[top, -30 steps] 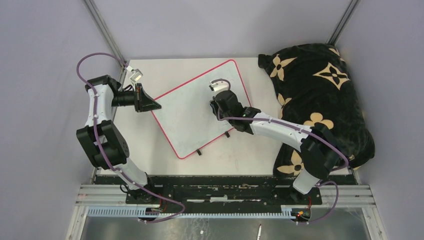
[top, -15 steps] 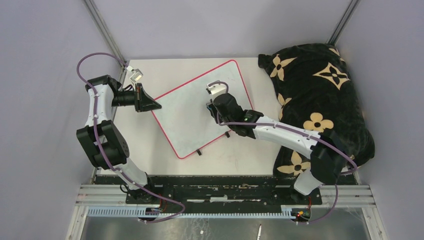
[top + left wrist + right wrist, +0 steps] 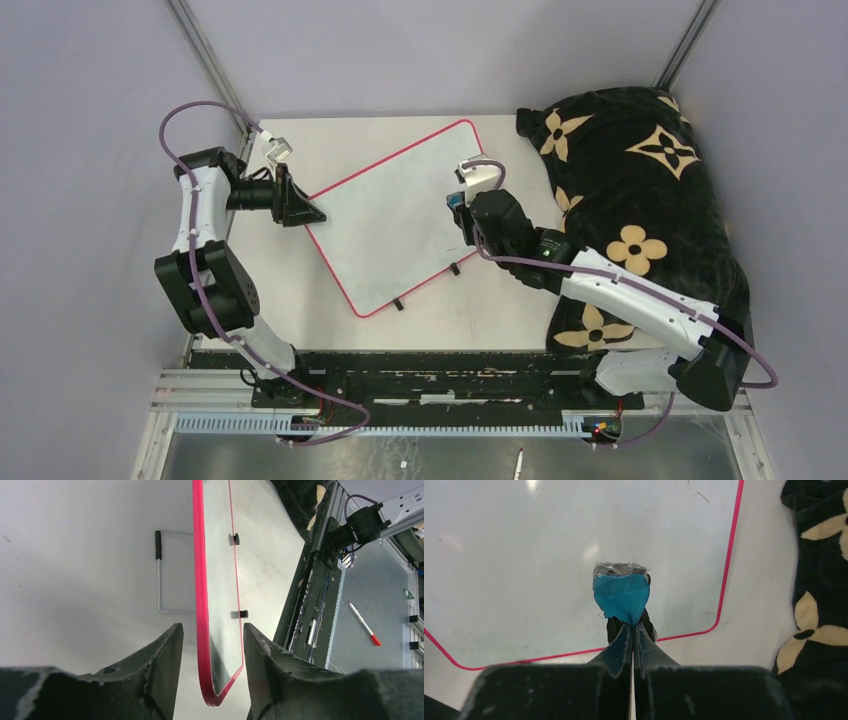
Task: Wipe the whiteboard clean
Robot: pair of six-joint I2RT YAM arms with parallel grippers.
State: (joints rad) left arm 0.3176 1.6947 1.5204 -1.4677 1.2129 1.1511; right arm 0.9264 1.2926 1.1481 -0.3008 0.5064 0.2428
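Top external view: the whiteboard [image 3: 385, 230] is propped at a tilt above the white tabletop [image 3: 480, 310]. It is turned so that its long axis runs from its near-left corner to its far-right corner. Two black clips [image 3: 235, 539] sit on its near long edge.

**Right gripper** [image 3: 460, 204]
- Position: over the whiteboard's right short edge, the side facing the black flower-patterned blanket [image 3: 640, 150].
- Jaws: fully closed, clamping a blue eraser [image 3: 620, 597] that points down at the board.
- In the right wrist view the eraser sits just inside the red border, near a rounded corner. Contact with the surface cannot be confirmed.

**Left gripper** [image 3: 312, 212]
- Position: at the whiteboard's left corner.
- Jaws: partly open, straddling the red rim with a gap beside it. They grip nothing.

**Governing relation**
- A short dark mark [image 3: 701, 497] shows on the board beyond the eraser, close to the same border.
- Judgement: the right arm is the nearer one. The next stroke should run along the short edge toward that mark.

**Lettering**
- None is legible. The blanket carries flower motifs only.
- A red-capped marker [image 3: 364, 625] lies off the board's near side. Its print is too small to read.
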